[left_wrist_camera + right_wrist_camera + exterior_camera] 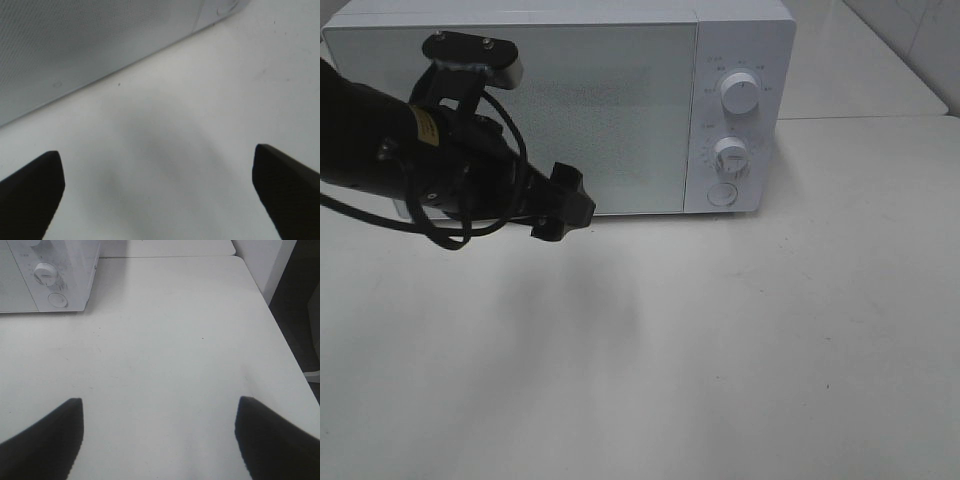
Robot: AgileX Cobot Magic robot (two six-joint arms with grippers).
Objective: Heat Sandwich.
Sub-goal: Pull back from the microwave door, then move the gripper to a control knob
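The sandwich is out of view in every frame. A white microwave point(560, 110) stands at the back of the table with its door closed; it also shows as the microwave point(75, 45) and the microwave point(45, 275) in the wrist views. My left gripper point(565, 207) hovers just in front of the door's lower edge. In the left wrist view the left gripper point(156, 165) is open, its dark fingers far apart over bare table. My right gripper point(159, 410) is open too, over the table to the right of the microwave, with nothing between its fingers.
The microwave's control panel carries an upper knob point(741, 93), a lower knob point(730, 155) and a round button point(721, 194). The white table point(720, 350) stretches toward the front. Its right edge point(285, 335) drops off to a dark floor.
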